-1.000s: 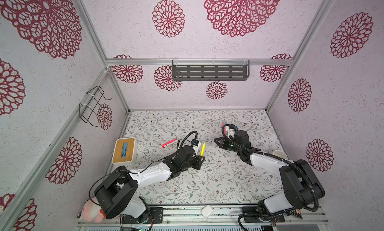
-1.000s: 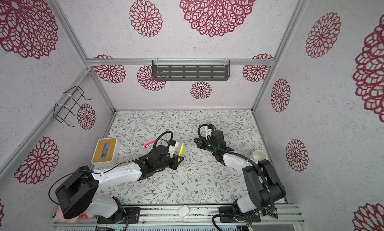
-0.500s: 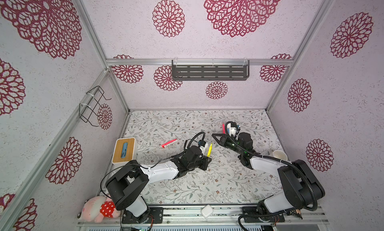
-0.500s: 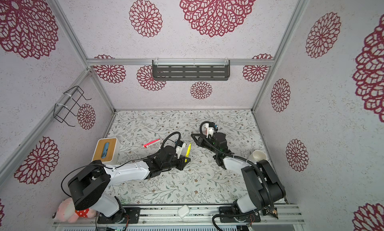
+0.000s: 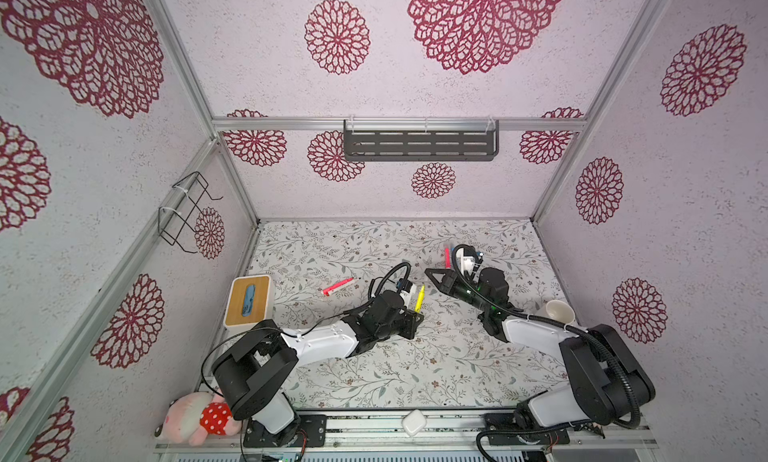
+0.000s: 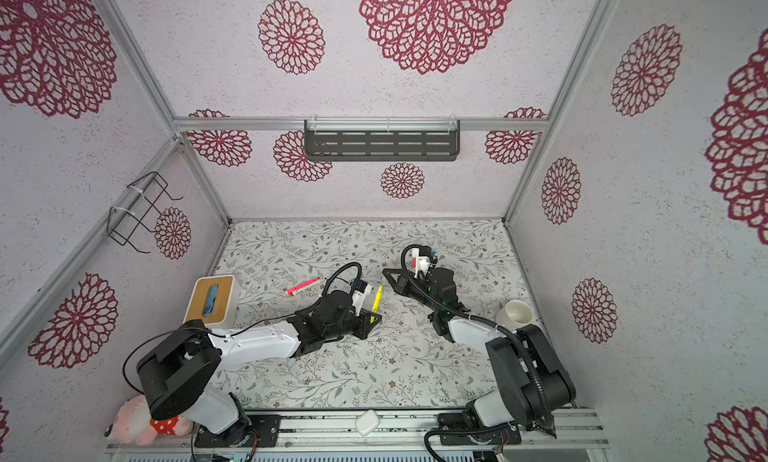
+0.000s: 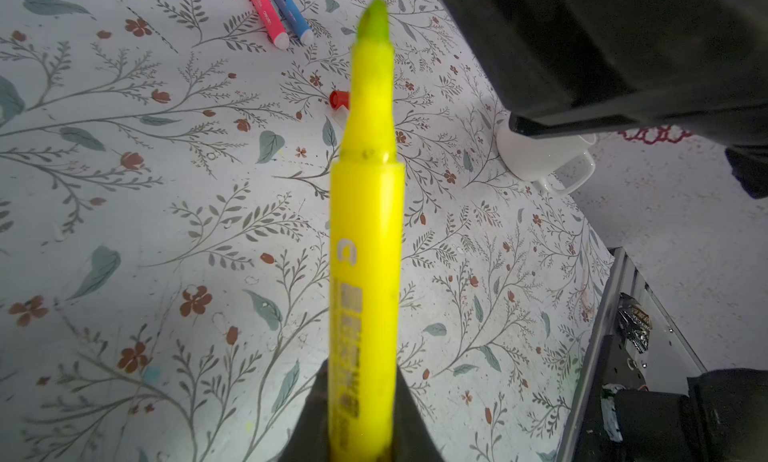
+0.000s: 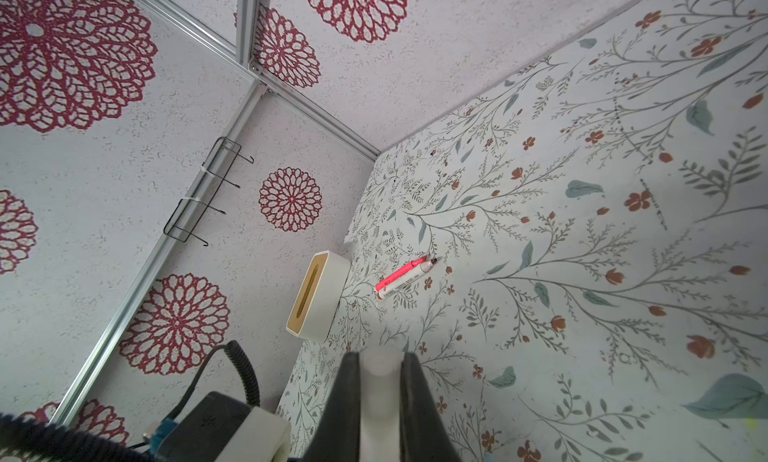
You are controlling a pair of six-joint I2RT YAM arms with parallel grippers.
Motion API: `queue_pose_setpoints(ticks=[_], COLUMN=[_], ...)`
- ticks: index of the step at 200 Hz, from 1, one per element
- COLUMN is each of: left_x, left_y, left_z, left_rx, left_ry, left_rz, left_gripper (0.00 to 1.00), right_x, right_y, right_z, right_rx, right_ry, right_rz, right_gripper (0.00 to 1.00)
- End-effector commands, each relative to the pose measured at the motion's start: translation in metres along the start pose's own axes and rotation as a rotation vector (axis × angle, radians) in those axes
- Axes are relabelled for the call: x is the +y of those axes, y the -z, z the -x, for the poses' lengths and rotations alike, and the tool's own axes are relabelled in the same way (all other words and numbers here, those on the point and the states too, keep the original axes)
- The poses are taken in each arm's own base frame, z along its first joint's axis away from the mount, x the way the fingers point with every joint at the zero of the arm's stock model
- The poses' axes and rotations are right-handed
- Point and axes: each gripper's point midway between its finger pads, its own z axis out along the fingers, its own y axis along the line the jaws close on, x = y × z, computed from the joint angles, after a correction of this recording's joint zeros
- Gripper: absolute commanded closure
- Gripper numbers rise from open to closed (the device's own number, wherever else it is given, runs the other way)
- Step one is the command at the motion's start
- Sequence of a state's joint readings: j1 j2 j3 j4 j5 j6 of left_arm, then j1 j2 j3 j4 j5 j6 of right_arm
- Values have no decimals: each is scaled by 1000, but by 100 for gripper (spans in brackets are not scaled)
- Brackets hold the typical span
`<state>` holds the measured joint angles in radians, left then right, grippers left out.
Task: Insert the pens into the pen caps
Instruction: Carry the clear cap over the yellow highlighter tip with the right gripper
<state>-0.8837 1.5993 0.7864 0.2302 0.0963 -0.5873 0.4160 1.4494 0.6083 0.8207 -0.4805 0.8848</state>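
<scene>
Below, floral mat (image 5: pixel 374 377), rosette walls (image 5: pixel 382 190); left hand (image 7: pixel 360 397) clamps yellow pen (image 7: pixel 368 215); right hand (image 8: pixel 380 364) pinches pale cap (image 8: pixel 379 397).

**Odds and ends around the floral cloth**

A white box with a wooden lid (image 5: pixel 248 300) is sitting at the left edge of the floral tablecloth (image 5: pixel 374 381), and a white mug (image 5: pixel 555 311) is standing at the right edge. A wire rack (image 5: pixel 187 213) is hanging on the left wall and a dark slotted shelf (image 5: pixel 419 145) on the back wall. A pink plush toy (image 5: pixel 191 416) is lying at the front left corner, and a small white case (image 5: pixel 413 422) is resting on the front rail.
</scene>
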Motion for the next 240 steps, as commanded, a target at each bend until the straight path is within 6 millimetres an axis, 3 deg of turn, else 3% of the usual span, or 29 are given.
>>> queue_pose_setpoints(ticks=[1,123,214,240], left_x=[-9,-5,-1,0], left_y=[0,6,8,9], left_z=[12,12,8,8], left_rx=[-33,-45,-40,-44], left_ry=[-16,-25,-28,-30], left_rz=[-16,2,14,20], left_gripper=[100,100,100,100], right_x=[27,29,28,27], right_y=[5,-6,-8,-8], right_z=[10,-10,17,16], right_rx=[-34,12,-31,-24], right_ry=[44,61,108,105], right_rz=[84,72,-11,-7], right_gripper=[95,96,95,95])
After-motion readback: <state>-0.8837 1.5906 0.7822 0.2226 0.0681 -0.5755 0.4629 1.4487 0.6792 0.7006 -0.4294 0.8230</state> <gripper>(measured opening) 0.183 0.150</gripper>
